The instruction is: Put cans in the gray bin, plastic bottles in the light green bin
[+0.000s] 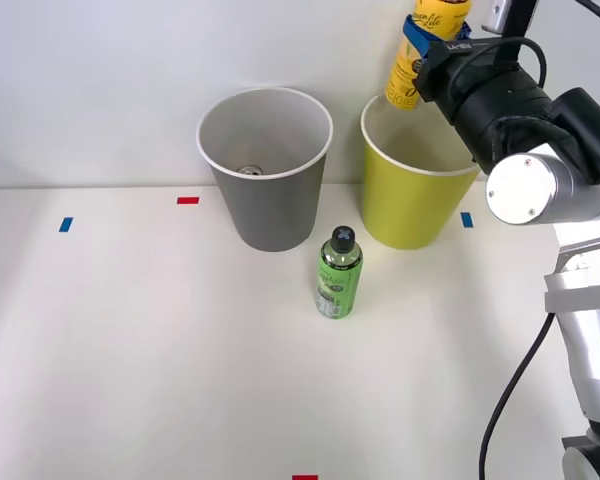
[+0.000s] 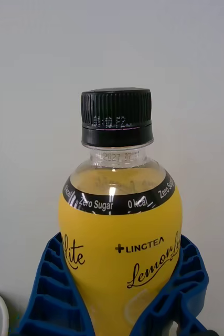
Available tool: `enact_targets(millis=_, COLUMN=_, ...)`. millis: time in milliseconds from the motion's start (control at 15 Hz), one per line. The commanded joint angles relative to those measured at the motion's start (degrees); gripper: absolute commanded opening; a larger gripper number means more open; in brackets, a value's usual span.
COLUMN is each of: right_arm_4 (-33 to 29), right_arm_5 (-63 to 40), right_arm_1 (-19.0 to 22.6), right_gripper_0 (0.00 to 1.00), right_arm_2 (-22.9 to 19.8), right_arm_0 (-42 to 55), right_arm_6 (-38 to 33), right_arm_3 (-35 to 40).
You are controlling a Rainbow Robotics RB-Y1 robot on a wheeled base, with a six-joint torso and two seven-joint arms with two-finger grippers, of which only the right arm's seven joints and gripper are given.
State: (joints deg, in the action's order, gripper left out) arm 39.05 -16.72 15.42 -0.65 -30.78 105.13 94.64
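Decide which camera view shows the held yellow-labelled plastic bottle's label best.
The right wrist view: the yellow-labelled plastic bottle is close, lettering legible. The front view shows it small, above the lime bin, label partly cropped.

white table [image 1: 130, 350], red and blue tape marks [image 1: 188, 200]

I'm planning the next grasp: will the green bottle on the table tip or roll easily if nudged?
The green bottle stands upright, tall on a narrow base, so a high nudge would probably tip it. Its round body would then likely roll. It looks mostly full, so probably fairly heavy for its size.
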Motion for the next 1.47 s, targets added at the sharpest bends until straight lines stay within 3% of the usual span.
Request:
enact_targets(millis=67, right_arm_4=-0.5, right_arm_5=0.0, right_arm_1=0.0, right_gripper_0=0.03, right_arm_2=0.0, right_arm_0=0.0, right_arm_6=0.2, right_arm_3=-0.2)
enact_targets(millis=133, right_arm_4=-0.4, right_arm_5=0.0, right_arm_1=0.0, right_gripper_0=0.43, right_arm_2=0.0, right_arm_0=0.0, right_arm_6=-0.2, right_arm_3=-0.2)
enact_targets(millis=200, right_arm_4=-0.2, right_arm_5=0.0, right_arm_1=0.0, right_gripper_0=0.74, right_arm_2=0.0, right_arm_0=0.0, right_arm_6=-0.4, right_arm_3=-0.2)
enact_targets(millis=333, right_arm_4=1.6, right_arm_5=0.1, right_arm_1=0.0, right_gripper_0=1.0, right_arm_2=0.0, right_arm_0=0.0, right_arm_6=-0.6, right_arm_3=-0.1)
enact_targets(millis=867, right_arm_4=1.7, right_arm_5=0.9, right_arm_1=-0.5, right_gripper_0=1.0, right_arm_2=0.9, right_arm_0=0.2, right_arm_6=-0.4, right_arm_3=-0.1)
enact_targets(millis=1067, right_arm_4=5.6, right_arm_5=5.7, right_arm_1=-0.7, right_gripper_0=1.0, right_arm_2=2.5, right_arm_0=2.0, right_arm_6=-0.2, right_arm_3=0.7)
enact_targets(millis=1467, right_arm_4=17.8, right_arm_5=12.9, right_arm_1=1.5, right_gripper_0=1.0, right_arm_2=5.6, right_arm_0=22.9, right_arm_6=-0.2, right_arm_3=20.0)
